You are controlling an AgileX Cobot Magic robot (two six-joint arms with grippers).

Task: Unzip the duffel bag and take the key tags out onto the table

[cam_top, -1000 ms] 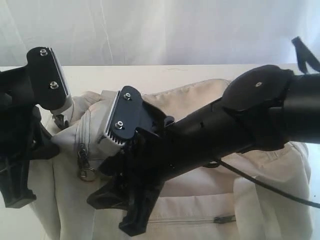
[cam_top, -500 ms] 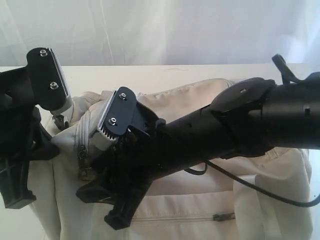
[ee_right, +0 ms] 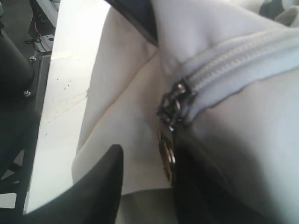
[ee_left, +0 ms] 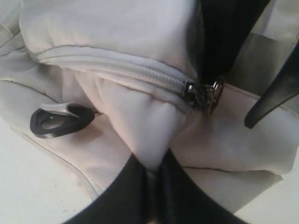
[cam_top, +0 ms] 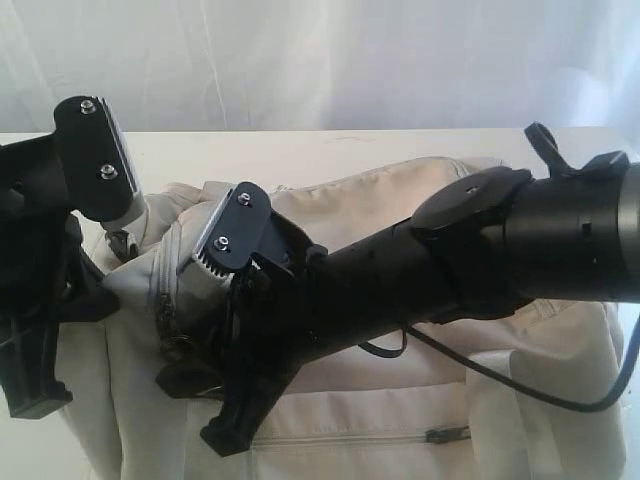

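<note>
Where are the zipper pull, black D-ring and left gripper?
zipper pull (ee_right: 174, 106), right wrist view, slider body.
black D-ring (ee_left: 79, 119), left wrist view, its solid black rim.
left gripper (ee_left: 150, 167), left wrist view, between fingertips pinching duffel bag (ee_left: 117, 28) fabric.

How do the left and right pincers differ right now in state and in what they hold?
The left pincer is shut, pinching a fold of the duffel bag fabric; the right pincer is open, holding nothing. The left pincer's fingers meet on cloth, while the right pincer's fingers straddle the metal zipper pull, with a gap on one side. Both sit at the same end of the closed zipper.
</note>
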